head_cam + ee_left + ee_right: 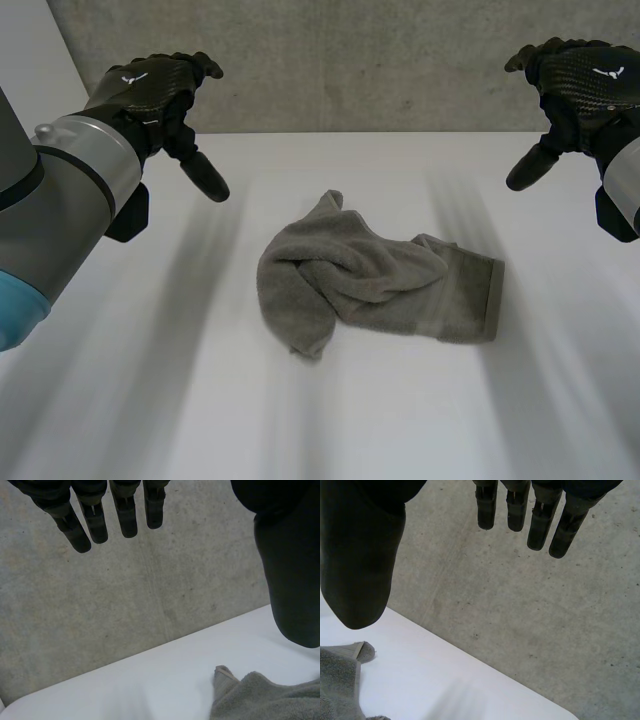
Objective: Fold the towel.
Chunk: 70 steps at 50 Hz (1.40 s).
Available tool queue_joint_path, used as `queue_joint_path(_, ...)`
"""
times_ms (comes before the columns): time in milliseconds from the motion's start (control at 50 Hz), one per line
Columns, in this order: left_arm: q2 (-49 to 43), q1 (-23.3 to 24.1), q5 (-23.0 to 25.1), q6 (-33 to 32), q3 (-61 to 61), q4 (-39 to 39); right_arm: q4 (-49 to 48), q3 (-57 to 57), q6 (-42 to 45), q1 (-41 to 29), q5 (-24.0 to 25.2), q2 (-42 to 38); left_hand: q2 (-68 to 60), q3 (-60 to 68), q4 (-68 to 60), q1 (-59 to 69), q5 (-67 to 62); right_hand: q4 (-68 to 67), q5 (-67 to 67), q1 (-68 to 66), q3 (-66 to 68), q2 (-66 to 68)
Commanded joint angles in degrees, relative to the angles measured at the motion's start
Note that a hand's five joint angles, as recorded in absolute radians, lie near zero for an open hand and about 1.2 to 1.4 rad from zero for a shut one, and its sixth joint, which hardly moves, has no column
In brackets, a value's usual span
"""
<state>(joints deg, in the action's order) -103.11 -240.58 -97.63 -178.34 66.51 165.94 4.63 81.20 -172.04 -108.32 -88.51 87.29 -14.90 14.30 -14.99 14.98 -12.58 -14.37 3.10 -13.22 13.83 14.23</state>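
Grey towel [375, 287] is crumpled on white table [200, 400]; left hand [160, 90] and right hand [580, 85] are held apart from towel, fingers relaxed, nothing held.

bare lab: white table [330, 420], concrete wall [360, 65]

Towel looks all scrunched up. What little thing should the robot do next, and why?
Probably lower the left hand to the bunched end of the towel and grip it there to pull it flat. The towel lies crumpled on the white table, and both that hand and the right hand hang open, apart from it, holding nothing.
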Motion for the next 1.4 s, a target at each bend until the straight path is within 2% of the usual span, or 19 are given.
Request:
queue_joint_path(20,0.28,0.03,0.16,-0.87,0.11,0.26,-0.15,0.09,0.12,-0.05,0.00,-0.01,4.68,-4.09,4.77,-4.77,12.37,4.37,-3.10,3.22,-3.83,-4.23)
queue_joint_path(200,-1.39,0.38,0.86,-1.57,0.90,0.87,-0.32,0.27,1.62,-0.13,2.37,-1.33,4.51,-3.92,4.60,-4.60,12.20,4.37,-3.10,3.22,-3.83,-4.23)
queue_joint_path(240,-2.97,0.47,0.86,-2.45,0.90,0.96,1.08,0.01,5.81,-0.05,5.17,-6.23,4.51,-3.92,4.60,-4.60,12.20,4.37,-3.10,3.22,-3.83,-4.23)
queue_joint_path(300,-10.34,0.73,1.03,-6.31,0.46,1.13,2.40,0.53,12.05,-0.31,5.80,-11.15,4.68,-4.09,4.77,-4.77,12.37,4.37,-3.10,3.22,-3.83,-4.23)
queue_joint_path(400,-17.80,1.43,2.61,-8.34,0.46,2.10,4.42,0.18,19.18,-0.49,4.67,-18.70,4.68,-4.09,4.77,-4.77,12.37,4.37,-3.10,3.22,-3.83,-4.23)
queue_joint_path(480,-22.65,2.05,5.16,-8.87,0.64,2.37,5.21,0.44,19.90,-0.40,1.33,-23.29,2.35,-1.75,2.44,-2.43,10.03,2.63,-1.37,1.48,-2.10,-2.50)
queue_joint_path(560,-22.57,2.75,5.78,-8.87,0.90,1.93,5.04,2.12,19.81,-0.31,0.35,-24.01,-0.20,0.79,-0.11,0.11,7.49,-1.60,2.87,-2.75,2.14,1.74)
queue_joint_path(600,-20.74,3.71,6.04,-8.87,1.43,1.23,4.26,5.79,19.72,0.04,0.70,-23.57,-9.40,10.00,-9.31,9.32,-1.71,-6.62,7.88,-7.77,7.15,6.75)
queue_joint_path(760,-13.53,6.35,6.40,-9.13,5.73,-3.16,-1.81,12.39,19.72,0.04,3.86,-23.57,-24.91,25.50,-24.81,24.82,-17.22,-13.71,14.97,-14.86,14.24,13.85)
queue_joint_path(880,-14.13,10.83,6.40,-9.13,6.88,-6.86,-2.87,13.19,19.64,-0.40,5.10,-23.74,-24.76,25.35,-24.67,24.67,-17.07,-14.22,15.48,-15.37,14.75,14.35)
queue_joint_path(1000,-16.86,11.45,6.22,-9.04,7.67,-6.07,-4.28,13.45,19.46,-0.66,5.45,-24.18,-21.39,21.99,-21.30,21.30,-13.70,-13.71,14.98,-14.86,14.25,13.85)
queue_joint_path(1060,-19.59,11.54,6.22,-9.04,6.97,-4.84,-6.12,13.72,19.46,-0.57,5.27,-24.71,-10.29,10.88,-10.20,10.20,-2.60,-14.72,15.99,-15.87,15.26,14.86)
queue_joint_path(1080,-20.63,11.54,6.13,-9.04,6.88,-3.27,-7.25,13.89,19.46,-0.57,5.19,-24.97,-3.13,3.72,-3.04,3.04,4.56,-18.05,19.32,-19.20,18.59,18.19)
queue_joint_path(1120,-21.42,11.54,6.05,-8.96,6.96,-1.26,-8.32,14.16,19.46,-0.57,5.10,-25.24,-1.06,1.65,-0.97,0.97,6.63,-25.32,26.59,-26.47,25.85,25.46)
queue_joint_path(1140,-22.30,11.54,5.96,-9.04,7.14,1.03,-9.28,14.33,19.46,-0.49,5.10,-25.24,-1.04,1.63,-0.95,0.95,6.65,-35.81,37.08,-36.96,36.35,35.95)
queue_joint_path(1160,-22.31,11.54,5.96,-9.04,7.14,1.05,-9.29,14.33,19.46,-0.49,5.10,-25.24,-1.04,1.63,-0.95,0.95,6.65,-35.92,37.18,-37.07,36.45,36.05)
queue_joint_path(1200,-23.62,11.54,5.78,-9.04,7.75,5.33,-10.77,14.68,19.46,-0.31,5.01,-25.15,-1.04,1.63,-0.94,0.95,6.65,-56.35,57.61,-57.50,56.88,56.48)
queue_joint_path(1260,-24.24,11.54,5.43,-9.04,7.84,7.02,-11.31,14.86,19.46,-0.05,5.01,-25.06,-1.04,1.63,-0.95,0.95,6.65,-65.60,66.87,-66.75,66.14,65.74)
queue_joint_path(1400,-26.88,11.54,5.43,-8.87,8.63,11.59,-11.40,14.86,19.20,0.48,5.01,-25.24,-1.04,1.63,-0.95,0.95,6.65,-65.63,66.90,-66.78,66.17,65.77)
